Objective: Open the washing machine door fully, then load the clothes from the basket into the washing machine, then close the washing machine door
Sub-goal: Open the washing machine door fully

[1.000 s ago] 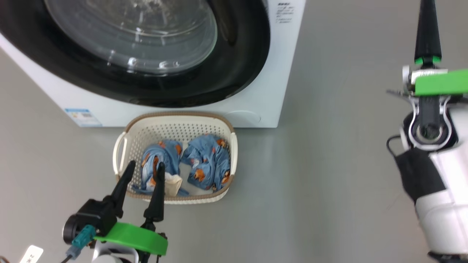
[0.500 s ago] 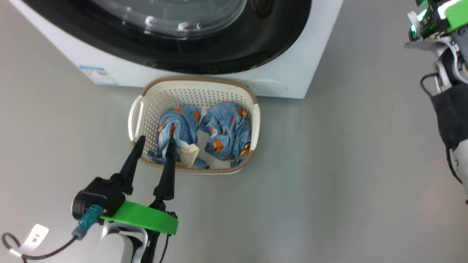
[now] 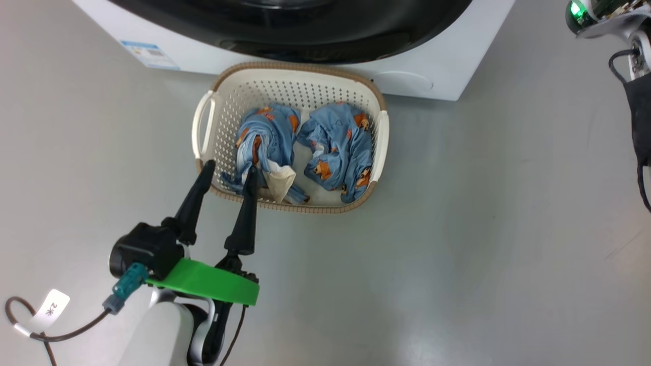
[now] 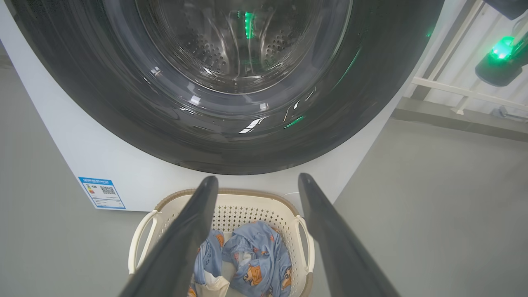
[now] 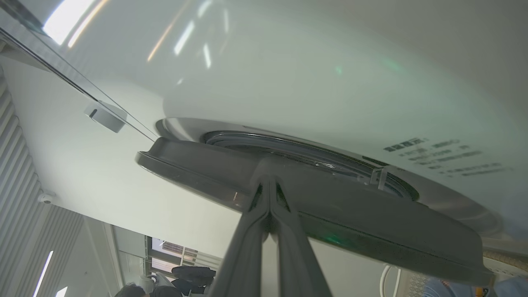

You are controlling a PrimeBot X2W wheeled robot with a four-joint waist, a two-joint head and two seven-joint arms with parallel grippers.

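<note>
Swing ajar washing machine door (image 5: 350, 222) wide along its hinge arc using right gripper (image 5: 270, 181), fingers pressed together, empty; left gripper (image 3: 230, 168) splayed wide, empty, above basket (image 3: 290, 68).

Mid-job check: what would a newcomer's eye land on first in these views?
The washing machine door, a huge glossy black ring around clear glass, dominates the left wrist view. In front of it the cream basket holds the blue bear-print clothes, with the left gripper at its near rim, jaws open. The right gripper, jaws shut, points at the door's dark edge.
</note>
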